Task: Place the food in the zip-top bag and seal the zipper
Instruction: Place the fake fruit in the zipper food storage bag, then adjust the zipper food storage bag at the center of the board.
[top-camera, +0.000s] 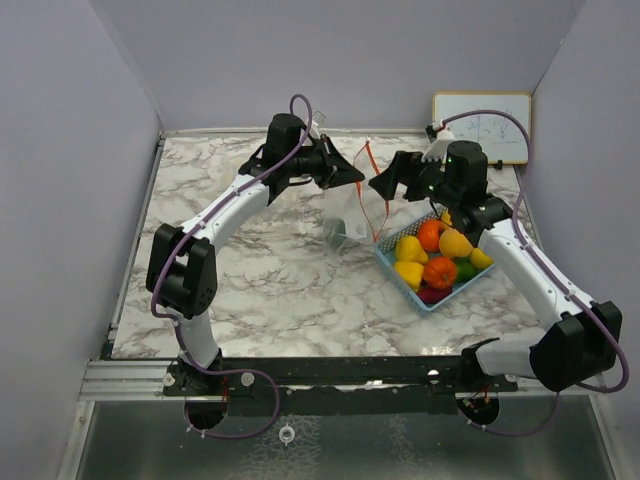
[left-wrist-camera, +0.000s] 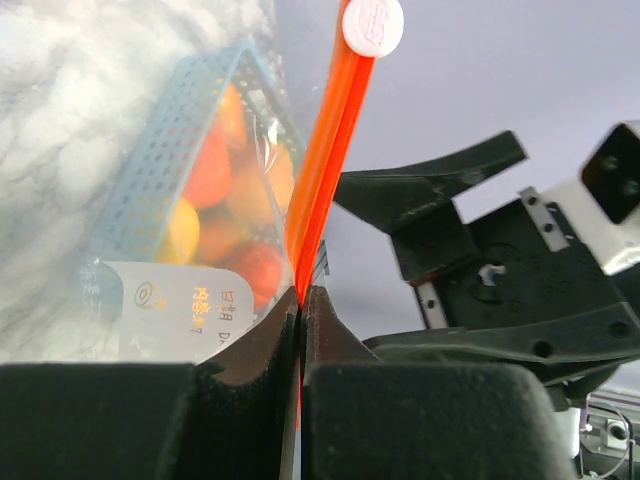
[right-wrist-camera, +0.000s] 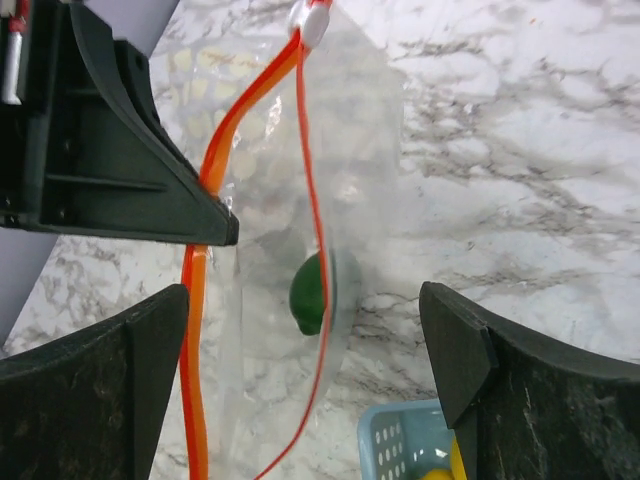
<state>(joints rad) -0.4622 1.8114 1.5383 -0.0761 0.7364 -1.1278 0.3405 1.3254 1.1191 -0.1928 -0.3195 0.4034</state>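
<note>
The clear zip-top bag (top-camera: 352, 218) with an orange zipper strip (left-wrist-camera: 322, 150) hangs from my left gripper (top-camera: 352, 174), which is shut on the strip (left-wrist-camera: 301, 300). The white slider (left-wrist-camera: 373, 25) sits at the strip's far end. One green toy fruit (right-wrist-camera: 310, 292) lies inside the bag (right-wrist-camera: 270, 200). My right gripper (top-camera: 385, 185) is open and empty, its jaws wide apart on either side of the bag's open mouth (right-wrist-camera: 305, 340). The rest of the food (top-camera: 438, 258), yellow, orange, green and dark red, lies in the light blue basket (top-camera: 398, 270).
The basket stands right of the bag on the marble table (top-camera: 270, 270); its corner shows in the right wrist view (right-wrist-camera: 400, 445). A small whiteboard (top-camera: 482, 125) leans against the back right wall. Grey walls enclose the table.
</note>
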